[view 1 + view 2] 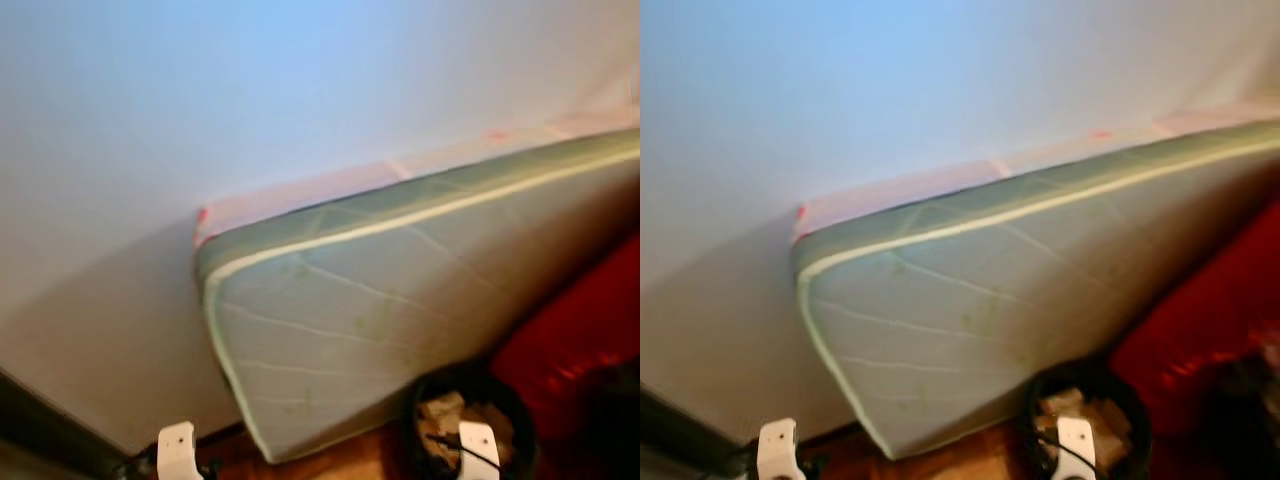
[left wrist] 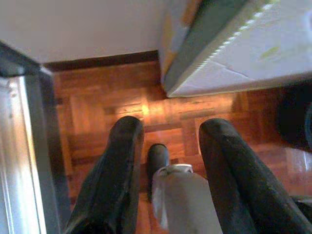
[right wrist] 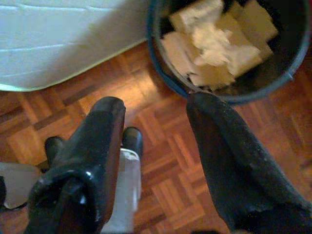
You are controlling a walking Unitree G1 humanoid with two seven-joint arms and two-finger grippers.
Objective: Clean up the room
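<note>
Head views: pale green mattress (image 1: 400,330) leaning on the white wall (image 1: 200,100), dark bin (image 1: 470,420) just beside its lower edge. Left wrist: left gripper (image 2: 168,146) spread apart, grasping nothing, above parquet floor (image 2: 97,112). Right wrist: right gripper (image 3: 153,117) likewise parted, hovering near the bin holding crumpled paper (image 3: 214,44).

No readable text, label or number anywhere.
</note>
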